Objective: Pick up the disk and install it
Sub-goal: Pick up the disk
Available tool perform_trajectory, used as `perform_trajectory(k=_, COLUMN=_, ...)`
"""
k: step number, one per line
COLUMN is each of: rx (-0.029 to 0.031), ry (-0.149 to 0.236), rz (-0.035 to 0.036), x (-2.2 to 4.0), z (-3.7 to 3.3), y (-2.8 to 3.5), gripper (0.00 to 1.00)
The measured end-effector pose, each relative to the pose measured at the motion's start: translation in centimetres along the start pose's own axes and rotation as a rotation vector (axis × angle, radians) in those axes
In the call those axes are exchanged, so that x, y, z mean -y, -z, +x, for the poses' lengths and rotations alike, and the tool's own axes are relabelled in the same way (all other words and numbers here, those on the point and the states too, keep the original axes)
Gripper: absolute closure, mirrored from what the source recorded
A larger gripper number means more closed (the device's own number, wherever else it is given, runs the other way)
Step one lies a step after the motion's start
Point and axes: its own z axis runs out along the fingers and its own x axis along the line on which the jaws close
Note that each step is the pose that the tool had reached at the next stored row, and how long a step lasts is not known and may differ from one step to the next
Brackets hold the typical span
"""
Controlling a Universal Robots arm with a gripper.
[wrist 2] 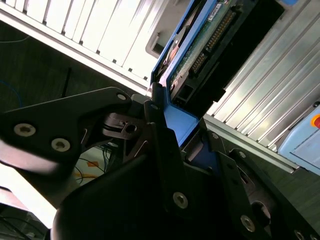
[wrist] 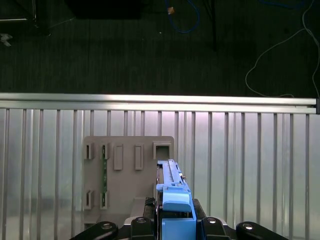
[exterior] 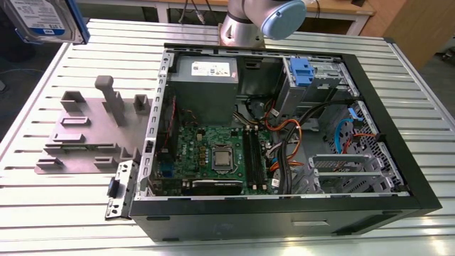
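Aluminium slatted table (exterior: 42, 213) carried one open computer case (exterior: 249, 221) and one grey fixture plate (exterior: 99, 136). The plate lay flat just beside the case, on the exterior view's left. One arm (exterior: 242, 29) was present: its silver column rose at the far edge of the table behind the case, topped by one pale blue joint cap (exterior: 283, 16). One disk (exterior: 42, 18) sat at the upper left corner of the exterior view, raised clear of the table and well apart from the case. Its blue-and-white label faced the camera, with one blue side rail (exterior: 80, 21) along its edge on the exterior view's right. In both wrist views the gripper (wrist 2: 177, 125) (wrist: 175, 225) was clenched on that disk, with a black finger (wrist 2: 157, 130) pressed against the blue rail end. The second wrist view showed the disk's green circuit-board face and its connector row. In the first wrist view the disk ran edge-on away from the jaws, above the slats, with the fixture plate lying under its far end and dark floor (wrist: 100, 50) beyond the table edge. Inside the case I counted one grey power supply (exterior: 202, 80), one silver processor in its socket (exterior: 222, 158) and one upright blue latch (exterior: 302, 72). The drive was not yet in the case.
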Motion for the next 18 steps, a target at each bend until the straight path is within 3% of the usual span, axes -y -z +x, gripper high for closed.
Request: perform_trajectory(k=18, rx=0.0, ry=0.0, rz=0.0001, x=0.84, z=0.01, y=0.0, gripper=0.64)
